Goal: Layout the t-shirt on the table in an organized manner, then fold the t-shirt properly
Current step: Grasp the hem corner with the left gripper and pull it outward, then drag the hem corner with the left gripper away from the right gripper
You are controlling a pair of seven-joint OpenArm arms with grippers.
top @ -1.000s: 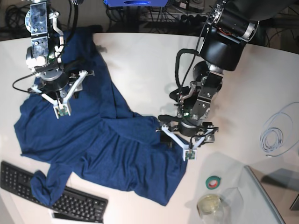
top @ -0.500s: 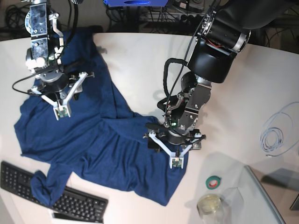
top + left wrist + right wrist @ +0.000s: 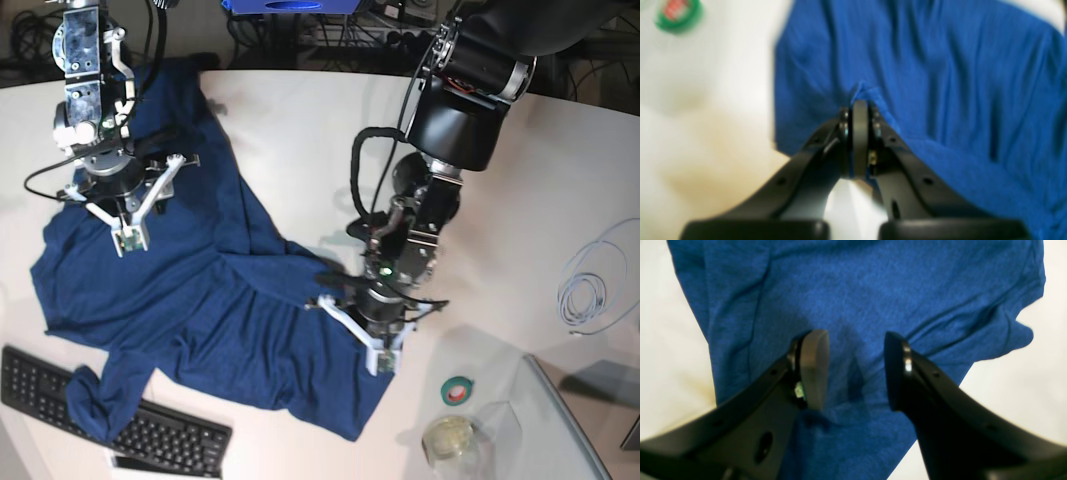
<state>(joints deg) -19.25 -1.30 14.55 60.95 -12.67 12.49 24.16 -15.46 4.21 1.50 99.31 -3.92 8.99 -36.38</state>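
Item: dark navy-blue soft fabric t-shirt [image 3: 190, 290], lying rumpled across the large white smooth table [image 3: 300, 130]. Left gripper [image 3: 858, 110], spread a second ago, now pinches its edge fold; spreading can begin. Right gripper [image 3: 853, 370] hovers spread above the cloth.

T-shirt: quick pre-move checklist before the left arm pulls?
1. Left tool shut on the t-shirt: ok, fabric pinched at its right edge.
2. Right tool holding fabric: not ok, jaws apart above the cloth.
3. T-shirt laid flat: not ok, creased, with folds across the middle.
4. Sleeve clear of the keyboard: not ok, a bunched part lies over it.
5. Pull path to the tape roll and the jar: ok, bare table between, but close.
6. Layers caught in the left grip: cannot tell.
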